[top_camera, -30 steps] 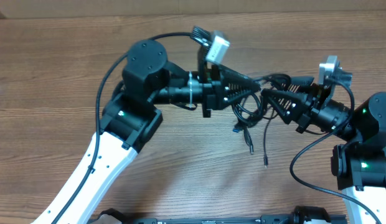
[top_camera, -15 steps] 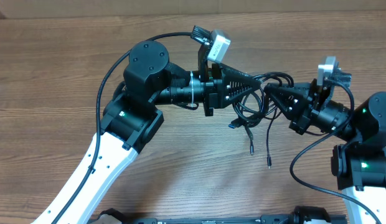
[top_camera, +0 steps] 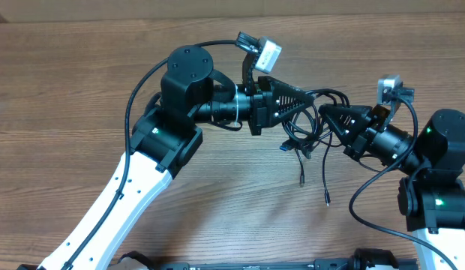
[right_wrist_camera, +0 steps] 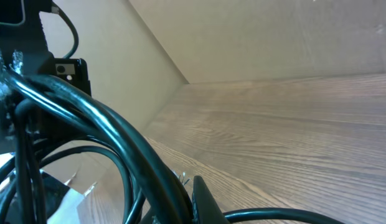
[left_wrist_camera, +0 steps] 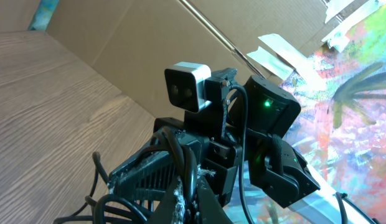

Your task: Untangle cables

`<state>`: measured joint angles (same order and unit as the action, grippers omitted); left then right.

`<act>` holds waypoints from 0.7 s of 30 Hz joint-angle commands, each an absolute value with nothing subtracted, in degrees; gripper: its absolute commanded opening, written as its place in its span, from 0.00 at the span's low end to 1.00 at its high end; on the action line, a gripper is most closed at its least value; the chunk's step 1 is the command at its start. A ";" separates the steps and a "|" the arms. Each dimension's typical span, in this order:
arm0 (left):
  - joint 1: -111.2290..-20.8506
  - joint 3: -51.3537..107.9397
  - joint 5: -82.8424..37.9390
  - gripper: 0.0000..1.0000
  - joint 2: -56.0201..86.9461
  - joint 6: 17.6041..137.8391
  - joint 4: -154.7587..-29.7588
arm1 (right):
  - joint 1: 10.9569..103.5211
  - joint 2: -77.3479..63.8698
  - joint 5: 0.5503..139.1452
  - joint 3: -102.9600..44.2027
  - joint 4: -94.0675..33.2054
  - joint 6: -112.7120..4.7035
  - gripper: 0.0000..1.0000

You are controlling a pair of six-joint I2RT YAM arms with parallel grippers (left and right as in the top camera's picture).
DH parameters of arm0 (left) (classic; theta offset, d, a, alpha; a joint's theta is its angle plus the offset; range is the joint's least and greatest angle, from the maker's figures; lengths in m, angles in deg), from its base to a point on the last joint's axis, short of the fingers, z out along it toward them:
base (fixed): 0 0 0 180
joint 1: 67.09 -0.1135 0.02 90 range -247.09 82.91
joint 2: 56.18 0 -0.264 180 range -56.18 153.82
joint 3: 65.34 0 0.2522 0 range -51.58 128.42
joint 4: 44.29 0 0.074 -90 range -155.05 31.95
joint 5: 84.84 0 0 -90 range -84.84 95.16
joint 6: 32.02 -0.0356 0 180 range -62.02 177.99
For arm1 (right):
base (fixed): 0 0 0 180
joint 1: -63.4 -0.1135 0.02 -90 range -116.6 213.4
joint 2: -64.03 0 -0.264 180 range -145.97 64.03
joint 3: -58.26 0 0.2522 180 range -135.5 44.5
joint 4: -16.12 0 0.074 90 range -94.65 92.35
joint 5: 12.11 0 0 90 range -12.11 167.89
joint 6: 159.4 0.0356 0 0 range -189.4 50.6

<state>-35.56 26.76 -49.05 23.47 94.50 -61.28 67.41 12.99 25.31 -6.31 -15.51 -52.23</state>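
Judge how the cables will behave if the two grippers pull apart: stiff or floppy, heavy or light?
Likely floppy: the cables sag in loops between the left gripper and right gripper, with their ends trailing loose. Probably light, since they are so thin. The loops look interlocked, so pulling may tighten the tangle rather than free it.

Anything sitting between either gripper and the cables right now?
Nothing visible. The left gripper and right gripper are both shut right at the cables, meeting the tangle from opposite sides, with only cable strands between their tips. Each appears to pinch a strand.
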 commanded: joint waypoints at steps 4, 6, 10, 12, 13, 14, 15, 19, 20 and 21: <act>-37.20 28.25 -49.47 0.05 21.51 93.93 -59.53 | 67.98 12.55 32.26 -6.59 -18.81 -53.20 0.04; -37.20 28.25 -49.49 0.09 21.51 92.05 -59.55 | 67.98 12.55 32.26 -6.59 -19.99 -53.22 0.04; -37.44 28.25 -49.53 0.11 21.51 87.76 -59.57 | 67.98 12.55 32.24 -6.59 -22.49 -53.15 0.04; -37.88 28.25 -49.58 0.09 21.51 86.41 -59.88 | 67.98 12.55 32.24 -6.59 -23.91 -53.11 0.04; -38.01 28.25 -49.55 0.09 21.51 85.86 -60.18 | 67.98 12.55 32.22 -6.59 -24.78 -52.93 0.04; -38.27 28.25 -49.55 0.09 21.51 84.97 -60.58 | 67.98 12.55 32.24 -6.59 -25.35 -52.74 0.04; -38.51 28.25 -49.58 0.10 21.51 83.59 -61.25 | 67.98 12.55 32.24 -6.59 -26.16 -52.26 0.04; -38.86 28.25 -49.93 0.15 21.51 74.89 -66.57 | 67.98 12.55 32.18 -6.59 -28.82 -48.89 0.04; -38.90 28.25 -49.90 0.17 21.51 72.36 -68.38 | 67.98 12.55 32.18 -6.59 -29.44 -47.91 0.04; -38.90 28.25 -49.88 0.23 21.51 67.57 -71.96 | 67.98 12.55 32.20 -6.59 -30.59 -45.96 0.04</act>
